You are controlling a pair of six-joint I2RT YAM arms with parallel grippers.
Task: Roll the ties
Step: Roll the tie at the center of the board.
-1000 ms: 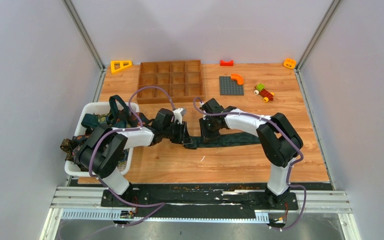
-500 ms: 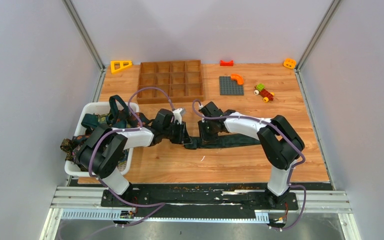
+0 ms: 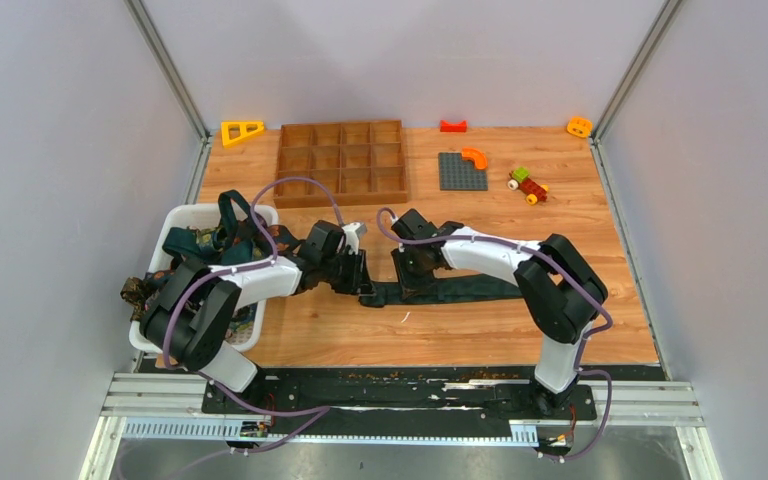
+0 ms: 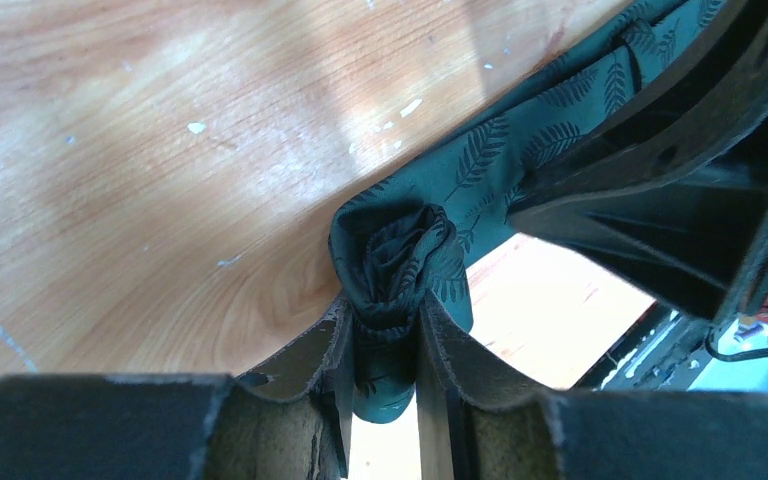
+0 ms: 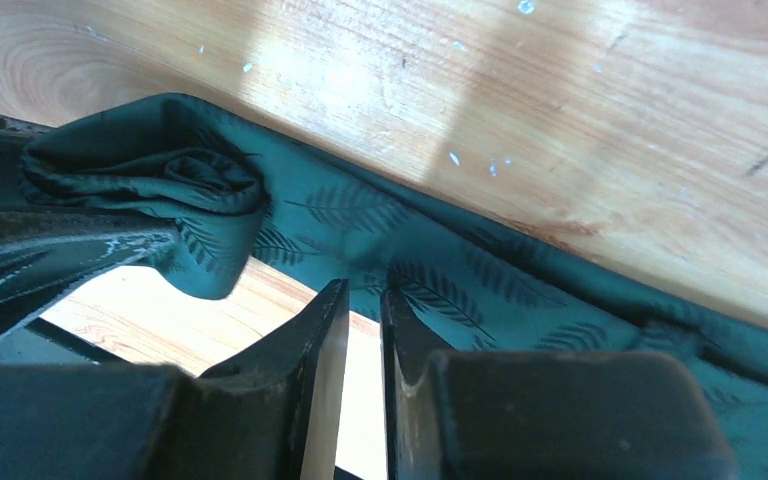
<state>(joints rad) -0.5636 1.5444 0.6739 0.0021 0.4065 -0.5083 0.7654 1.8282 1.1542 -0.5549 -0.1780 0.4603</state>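
Observation:
A dark green tie with a leaf pattern (image 3: 460, 288) lies flat across the middle of the table. Its left end is wound into a small roll (image 4: 400, 255). My left gripper (image 3: 365, 290) is shut on that roll, which sits pinched between the pads (image 4: 385, 310). The roll also shows in the right wrist view (image 5: 180, 185). My right gripper (image 3: 407, 283) stands just right of the roll, its jaws almost together with only a thin gap (image 5: 365, 290), tips at the near edge of the flat tie (image 5: 440, 260). Nothing shows between them.
A white basket (image 3: 188, 212) at the left holds more ties, teal (image 3: 225, 235) and brown patterned (image 3: 140, 290). A wooden compartment tray (image 3: 340, 160), a grey baseplate (image 3: 460, 170), a yellow triangle (image 3: 242, 131) and small toys (image 3: 528, 184) stand at the back.
Both grippers have shifted a little left and toward the near edge. The tie's rolled end has moved left with the left gripper.

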